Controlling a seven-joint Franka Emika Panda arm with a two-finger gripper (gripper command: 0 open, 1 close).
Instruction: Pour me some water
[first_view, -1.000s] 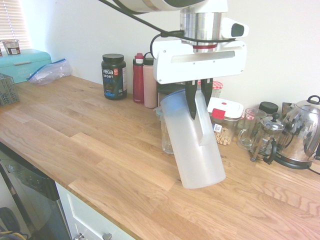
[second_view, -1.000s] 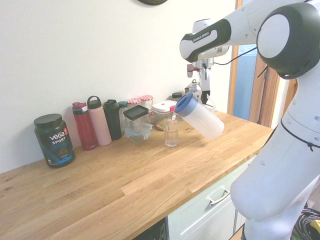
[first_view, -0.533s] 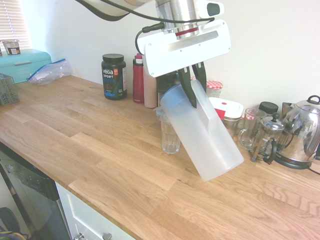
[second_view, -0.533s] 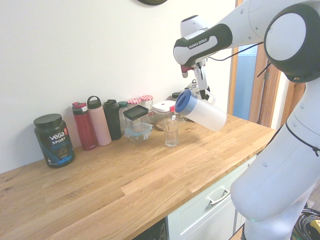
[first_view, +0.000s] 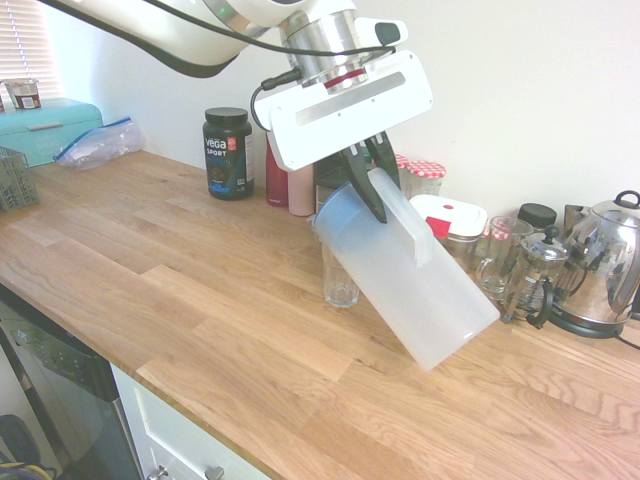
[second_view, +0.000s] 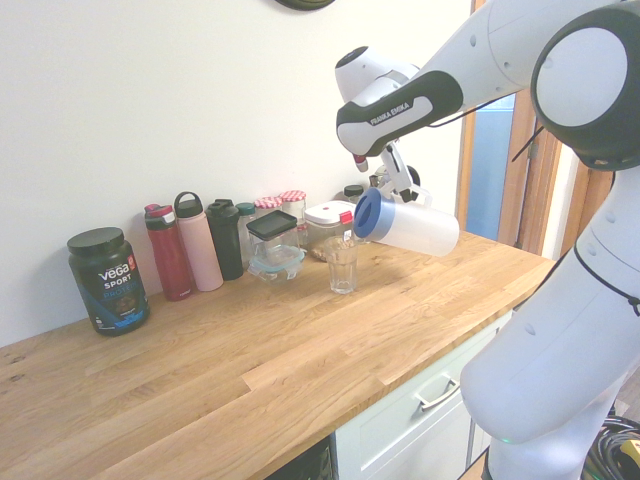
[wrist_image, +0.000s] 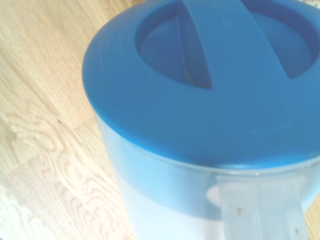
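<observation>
Poised to pour, the pincer (first_view: 377, 182) clamps shut on the frosted jug (first_view: 410, 270), tipping its blue lid (second_view: 368, 213) toward the drinking glass (second_view: 342, 268).

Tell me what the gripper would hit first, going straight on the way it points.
Probably the wooden countertop, met by the low end of the jug held in the gripper; depth is hard to judge.

Kitchen. Wood countertop (first_view: 200, 290), steel kettle (first_view: 603, 265) on it; French press (first_view: 535, 275) and glass mug (first_view: 497, 258) beside kettle, food jars (second_view: 293, 212) past them.
</observation>
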